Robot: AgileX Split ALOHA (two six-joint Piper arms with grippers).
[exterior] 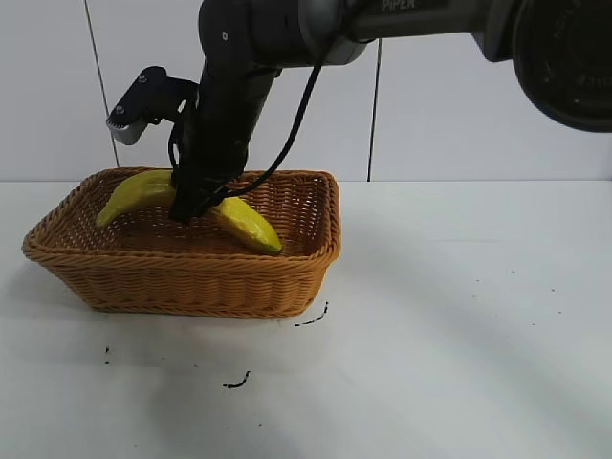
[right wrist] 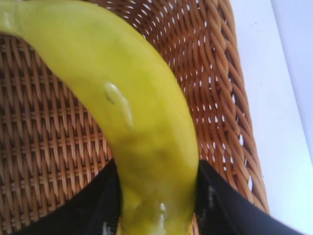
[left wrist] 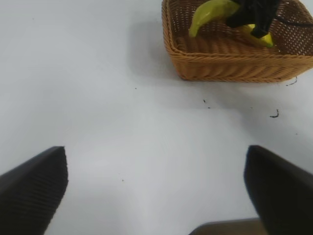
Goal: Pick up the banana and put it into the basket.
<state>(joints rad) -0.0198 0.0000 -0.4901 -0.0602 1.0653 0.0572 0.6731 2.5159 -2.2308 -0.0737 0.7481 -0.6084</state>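
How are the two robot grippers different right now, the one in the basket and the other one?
The right gripper reaches down into the basket, its fingers on either side of the banana; the left gripper hangs over bare table, away from the basket, with nothing between its fingers. The right one points steeply down; the left is aimed more shallowly. Both have dark fingers.

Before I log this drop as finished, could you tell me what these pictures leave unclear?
- Exterior view: the right gripper hides the middle of the banana.
- Right wrist view: both banana ends are cut off by the picture's edges; whether the jaws have let go is unclear.
- Exterior view: the near wall of the basket hides where the banana rests.
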